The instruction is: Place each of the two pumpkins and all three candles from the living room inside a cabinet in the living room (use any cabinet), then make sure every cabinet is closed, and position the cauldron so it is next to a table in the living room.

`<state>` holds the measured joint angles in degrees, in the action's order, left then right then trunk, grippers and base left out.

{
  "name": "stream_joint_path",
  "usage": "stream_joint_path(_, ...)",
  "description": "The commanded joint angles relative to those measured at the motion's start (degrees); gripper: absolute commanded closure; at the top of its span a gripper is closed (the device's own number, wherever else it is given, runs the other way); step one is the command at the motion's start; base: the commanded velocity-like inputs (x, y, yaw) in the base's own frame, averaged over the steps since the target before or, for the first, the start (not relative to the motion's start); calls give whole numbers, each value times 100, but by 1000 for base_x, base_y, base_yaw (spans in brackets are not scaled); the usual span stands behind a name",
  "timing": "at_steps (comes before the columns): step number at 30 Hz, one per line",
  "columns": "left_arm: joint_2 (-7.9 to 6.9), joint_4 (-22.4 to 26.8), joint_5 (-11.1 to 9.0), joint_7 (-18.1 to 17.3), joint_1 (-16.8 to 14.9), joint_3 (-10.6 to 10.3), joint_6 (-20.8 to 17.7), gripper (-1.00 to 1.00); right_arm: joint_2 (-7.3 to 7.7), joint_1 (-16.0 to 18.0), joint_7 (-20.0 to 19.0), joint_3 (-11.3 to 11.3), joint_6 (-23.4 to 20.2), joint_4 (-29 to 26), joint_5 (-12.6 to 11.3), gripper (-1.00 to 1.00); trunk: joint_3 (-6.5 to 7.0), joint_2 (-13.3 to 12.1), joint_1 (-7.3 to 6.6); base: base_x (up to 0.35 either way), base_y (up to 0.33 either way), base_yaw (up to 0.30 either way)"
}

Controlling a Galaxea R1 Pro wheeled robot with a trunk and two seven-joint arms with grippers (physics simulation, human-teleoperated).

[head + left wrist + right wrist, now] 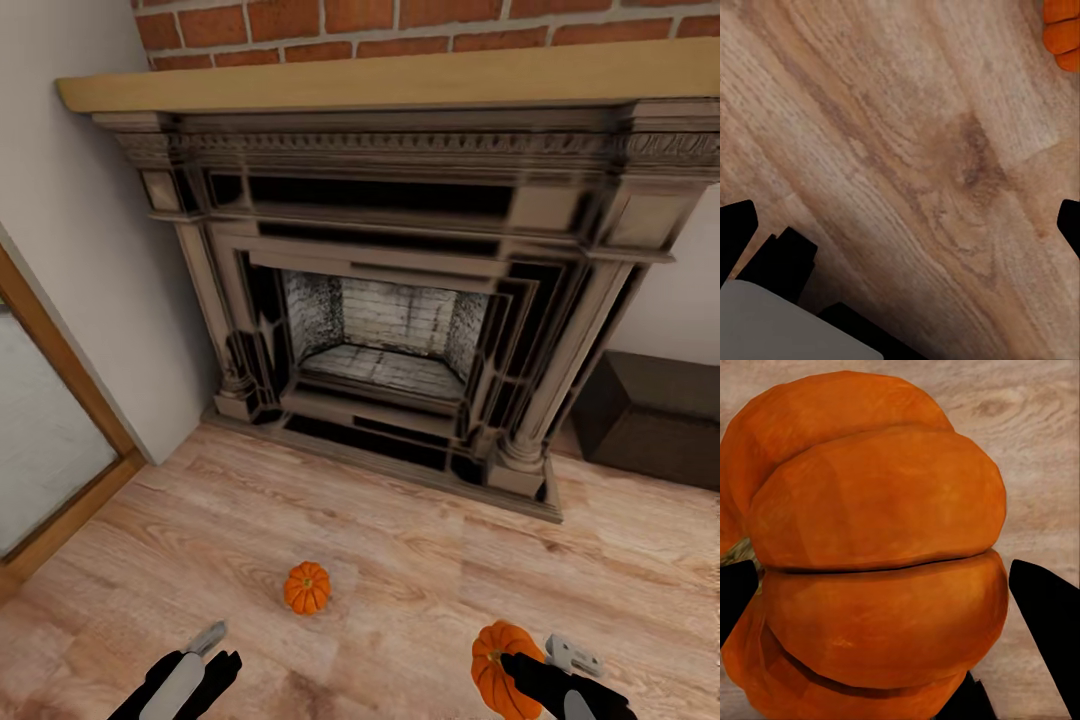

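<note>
One small orange pumpkin (306,587) sits on the wood floor in front of the fireplace. A second pumpkin (492,660) is held at the lower right in my right gripper (515,672). In the right wrist view this pumpkin (877,562) sits between the two black fingertips (1046,622), which press its sides. My left gripper (213,650) hangs open over bare floor, a little nearer me and left of the floor pumpkin. Its fingertips (1069,223) stand wide apart, and an edge of that pumpkin (1063,34) shows in the left wrist view. A dark-brown cabinet (655,415) stands right of the fireplace.
A large carved fireplace (390,300) with a wooden mantel (380,80) and brick wall above fills the space ahead. A wood-framed glass door (40,440) is at the left. Wood floor (400,580) stretches between me and the hearth.
</note>
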<state>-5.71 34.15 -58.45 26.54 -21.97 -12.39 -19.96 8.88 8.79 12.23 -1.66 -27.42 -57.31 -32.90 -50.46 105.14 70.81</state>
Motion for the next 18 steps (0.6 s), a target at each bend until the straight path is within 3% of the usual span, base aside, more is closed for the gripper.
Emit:
stream_joint_path(1, 0, 1, 0, 0, 0, 0, -2, -100, 0, 0, -1, 0, 0, 0, -3, 100, 6, 0, 0, 0, 272, -246)
stream_joint_path(9, 0, 3, 0, 0, 0, 0, 1, -100, 0, 0, -1, 1, 0, 0, -6, 100, 52, 0, 0, 94, 234, -246)
stream_joint_path(18, 0, 1, 7, 0, 0, -3, 1, -100, 0, 0, -8, -8, 0, 107, -9, 100, 108, 0, 0, 118, 69, -238)
